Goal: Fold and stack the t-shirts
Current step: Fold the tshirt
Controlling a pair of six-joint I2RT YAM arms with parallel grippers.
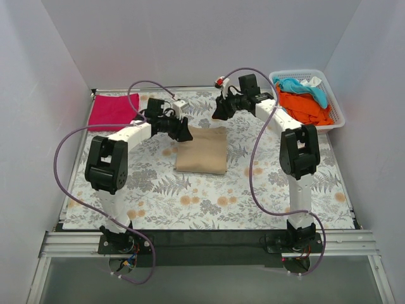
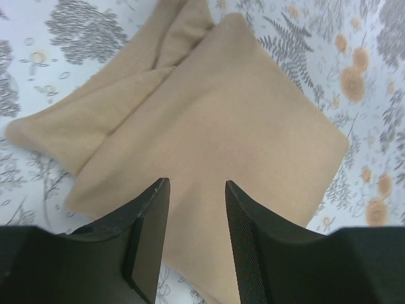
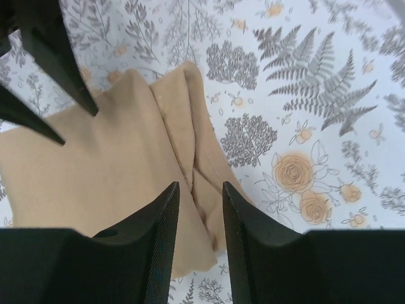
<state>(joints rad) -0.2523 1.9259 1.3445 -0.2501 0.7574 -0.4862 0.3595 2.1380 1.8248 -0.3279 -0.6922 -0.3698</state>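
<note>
A tan t-shirt (image 1: 202, 151) lies folded into a rough rectangle in the middle of the floral table. It also shows in the left wrist view (image 2: 215, 120) and in the right wrist view (image 3: 114, 171), with thicker folded layers along its far edge. My left gripper (image 1: 184, 133) hovers over the shirt's far left corner, open and empty (image 2: 196, 190). My right gripper (image 1: 220, 113) hovers just beyond the shirt's far right corner, open and empty (image 3: 200, 193). A folded magenta t-shirt (image 1: 114, 109) lies at the far left.
A white basket (image 1: 335, 101) at the far right holds orange (image 1: 305, 106) and teal (image 1: 304, 86) garments. The floral tablecloth (image 1: 209, 202) covers the table. White walls enclose the back and both sides. The left gripper's fingers (image 3: 50, 57) show in the right wrist view.
</note>
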